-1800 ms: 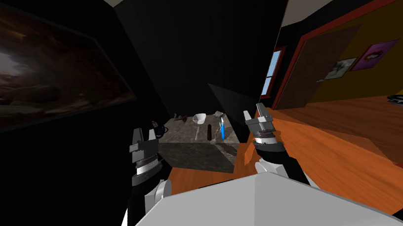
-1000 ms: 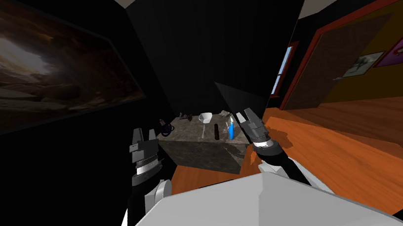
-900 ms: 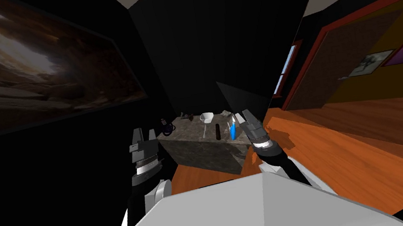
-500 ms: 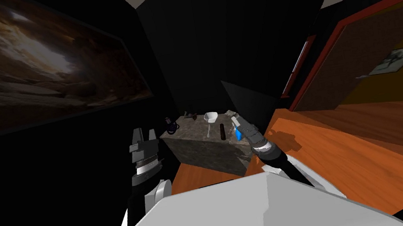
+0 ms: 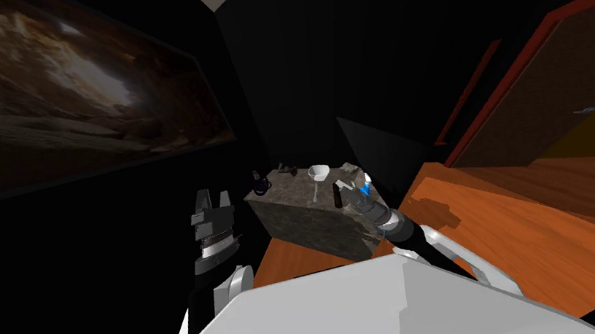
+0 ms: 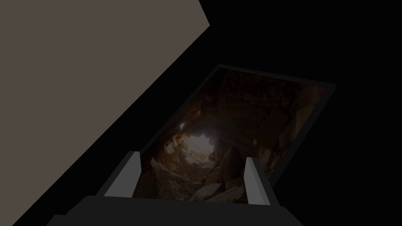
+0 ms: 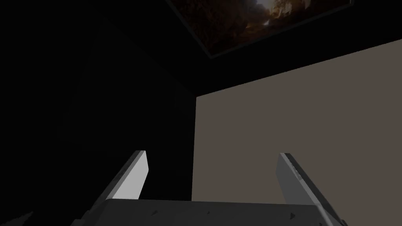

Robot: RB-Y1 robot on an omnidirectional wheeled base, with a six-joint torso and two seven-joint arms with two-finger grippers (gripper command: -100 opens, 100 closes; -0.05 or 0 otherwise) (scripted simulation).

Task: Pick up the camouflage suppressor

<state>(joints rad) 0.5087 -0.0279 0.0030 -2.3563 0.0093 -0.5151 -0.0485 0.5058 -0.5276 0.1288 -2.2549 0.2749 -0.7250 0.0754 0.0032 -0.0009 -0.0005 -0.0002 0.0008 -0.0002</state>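
Left arm tucked in, right arm stretched forward.
The left arm bends close beside the torso, its left gripper pointing up, fingers standing apart. The right arm extends ahead and slightly inward, the right gripper tilted forward at its end, fingers spread wide.

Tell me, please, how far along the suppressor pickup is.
Done: the right claw is raised ahead, still short of the stone block with the dark cylinder I take for the suppressor. In hand: nothing; its fingers stand open, as do the idle left claw's. Left: line up on the cylinder, close and lift.
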